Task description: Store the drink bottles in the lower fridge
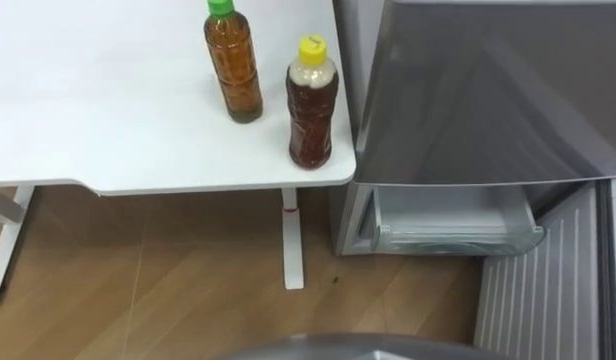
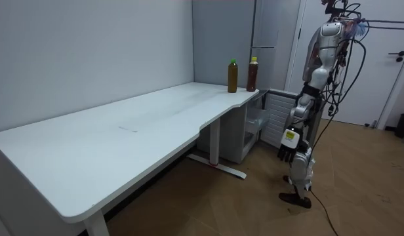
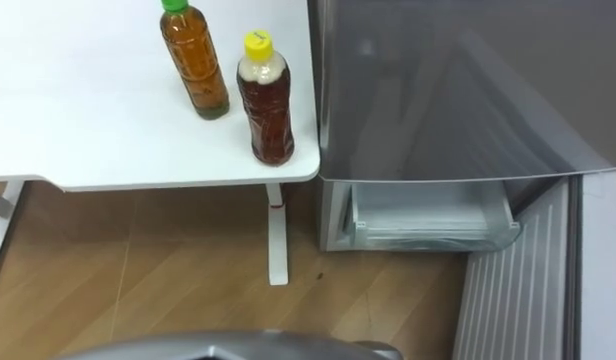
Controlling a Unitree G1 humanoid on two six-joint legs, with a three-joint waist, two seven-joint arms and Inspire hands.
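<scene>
White table (image 1: 108,120) bears green-capped bottle (image 1: 234,70), yellow-capped bottle (image 1: 312,110) — left hand (image 2: 286,153) hangs well apart.

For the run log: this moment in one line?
green-cap bottle, yellow-cap bottle: upright on table, by fridge | lower fridge door: open | robot: standing before fridge

Left bottle (image 1: 233,65) beside right bottle (image 1: 312,105), on table (image 1: 108,120), fridge (image 1: 488,90) at right

bright, even indoor light. the white desk (image 1: 108,110) shines pale, and soft reflections streak the grey fridge (image 1: 488,90).
</scene>
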